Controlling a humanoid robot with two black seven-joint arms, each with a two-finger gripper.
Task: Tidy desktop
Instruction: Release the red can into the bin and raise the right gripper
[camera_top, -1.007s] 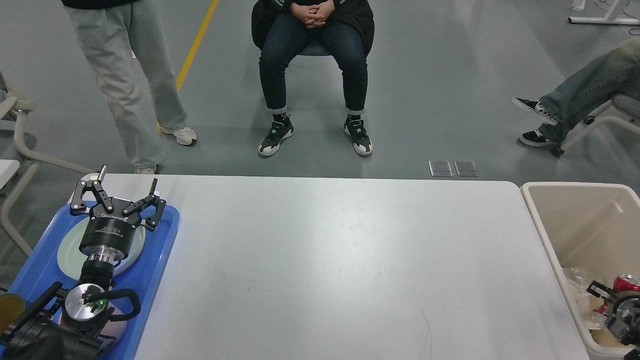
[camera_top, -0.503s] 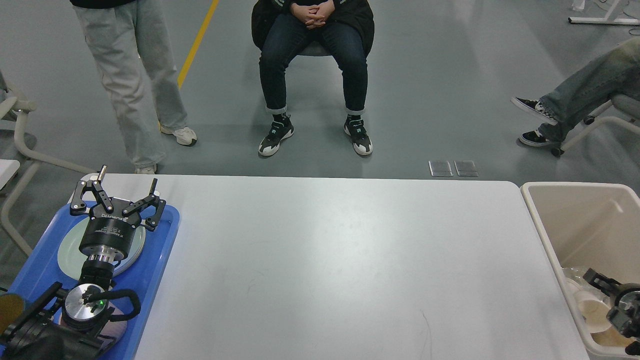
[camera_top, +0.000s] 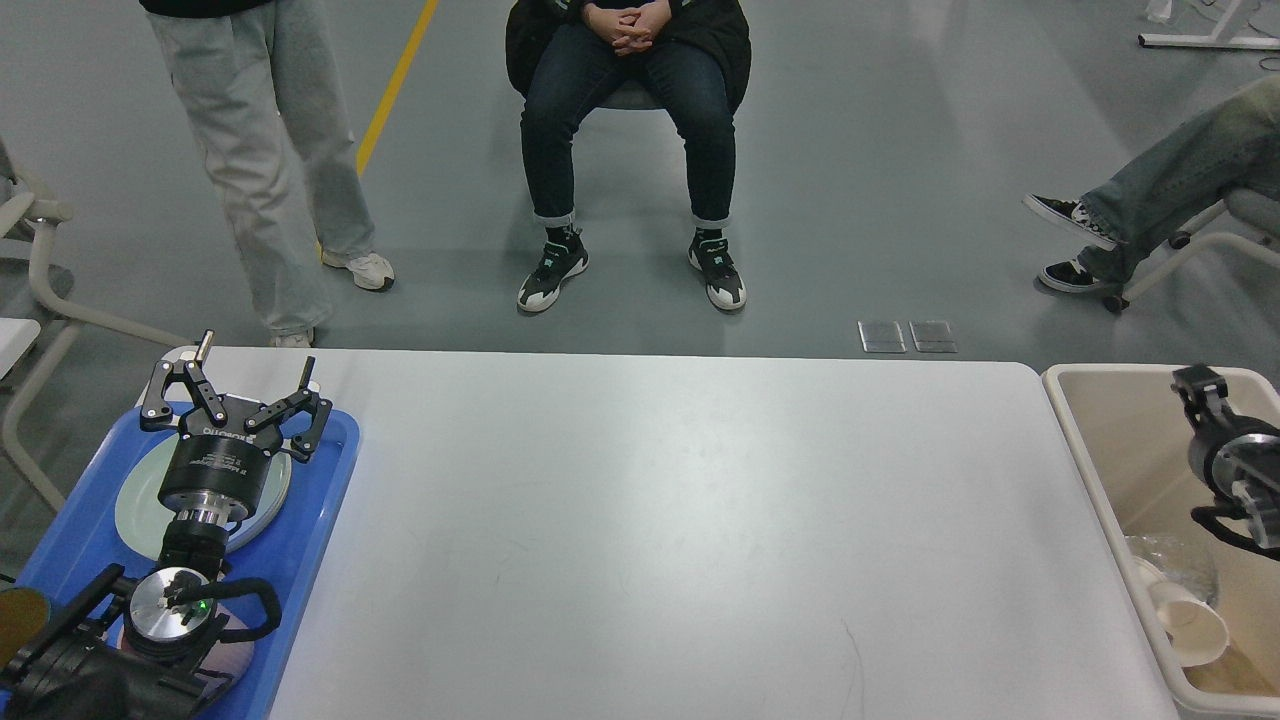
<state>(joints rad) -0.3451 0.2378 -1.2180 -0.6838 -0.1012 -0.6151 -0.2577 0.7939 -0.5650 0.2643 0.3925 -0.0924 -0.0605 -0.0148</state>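
White and matte, the desktop fills the middle and lower centre of the frame, with faint scuff marks on a bare top. It is judged stiff, heavy and smooth: nothing to be lifted, only a surface to be cleared, and small things on it would likely slide easily.

At the lower left a blue plastic tray lies on its left end, with a pale round plate in it. The left gripper hangs over the tray's far end, fingers spread wide and holding nothing.

At the right edge a beige plastic bin stands just beside the desktop (touching or not cannot be told). White paper cups and crumpled clear wrap lie in it. The right gripper is seen above the bin, dark and cut by the frame edge; whether its fingers are apart cannot be told.

With no loose item seen on the top, the tidying is judged nearly finished.
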